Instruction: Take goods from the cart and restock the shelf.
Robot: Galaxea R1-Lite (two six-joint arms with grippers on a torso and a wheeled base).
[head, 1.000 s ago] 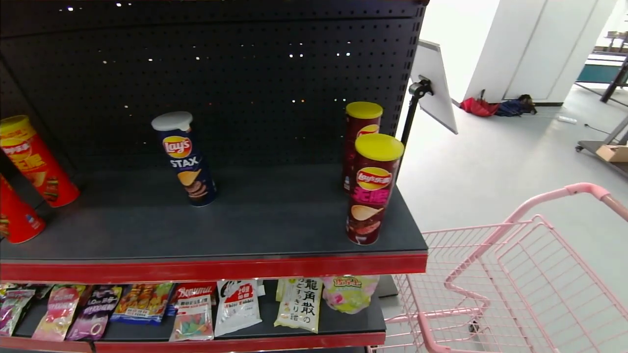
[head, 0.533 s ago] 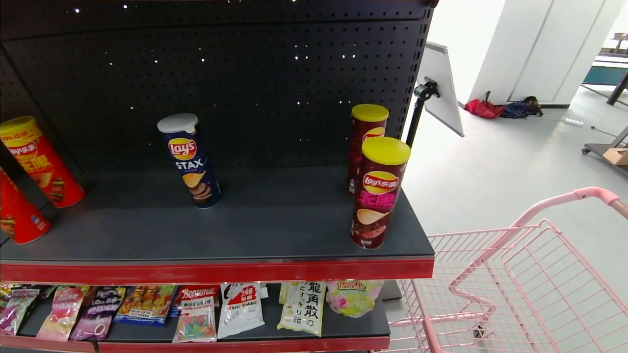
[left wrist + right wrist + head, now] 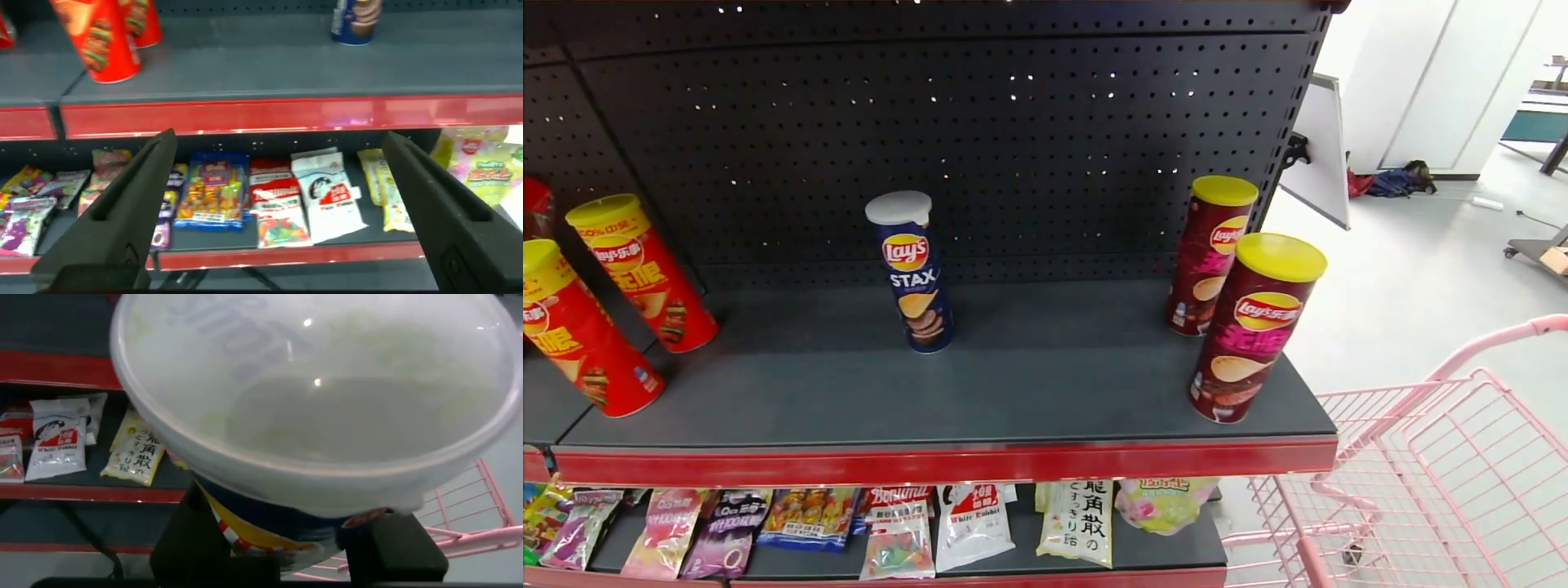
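Observation:
On the dark upper shelf (image 3: pixel 1029 384) a blue chip can (image 3: pixel 913 273) with a white lid stands mid-shelf. Two maroon cans with yellow lids (image 3: pixel 1254 327) (image 3: pixel 1210 253) stand at its right end, and red cans (image 3: pixel 641 269) (image 3: pixel 576 327) at its left. My right gripper (image 3: pixel 294 543) is shut on a chip can with a clear lid (image 3: pixel 319 392), held in front of the lower shelf beside the pink cart (image 3: pixel 482 514). My left gripper (image 3: pixel 278 139) is open and holds nothing, facing the red shelf edge (image 3: pixel 245 116) and the snack bags below.
The pink wire cart (image 3: pixel 1437 474) stands to the right of the shelf. The lower shelf holds several snack bags (image 3: pixel 898 531). A pegboard back panel (image 3: pixel 947 139) rises behind the cans. A white board (image 3: pixel 1319 155) juts out past the shelf's right end.
The whole head picture has shifted right, so the camera has moved left. The cans on the shelf keep their places relative to each other.

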